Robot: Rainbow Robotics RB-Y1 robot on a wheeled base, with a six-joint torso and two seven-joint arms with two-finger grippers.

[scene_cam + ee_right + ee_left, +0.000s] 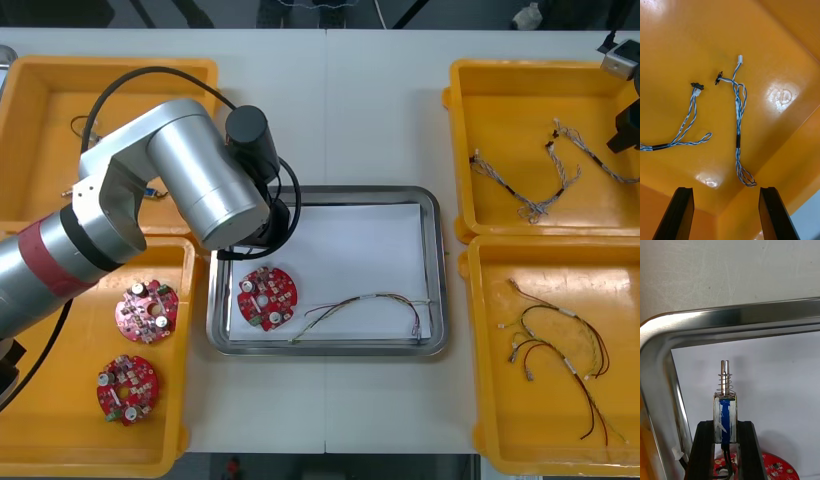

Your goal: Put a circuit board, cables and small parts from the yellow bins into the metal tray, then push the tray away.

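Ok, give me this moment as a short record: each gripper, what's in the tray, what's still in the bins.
left gripper: shut on a small metal part, over the tray near its left rim, close to the red circuit board
right gripper: open, above the blue and white cables in the far right yellow bin
tray contents: the red circuit board and one thin cable, on a white lining
spare boards: two, in the near left bin

Silver arm [190, 165], red band [45, 255] (dark), black cable [150, 75], black left end effector [725, 424]
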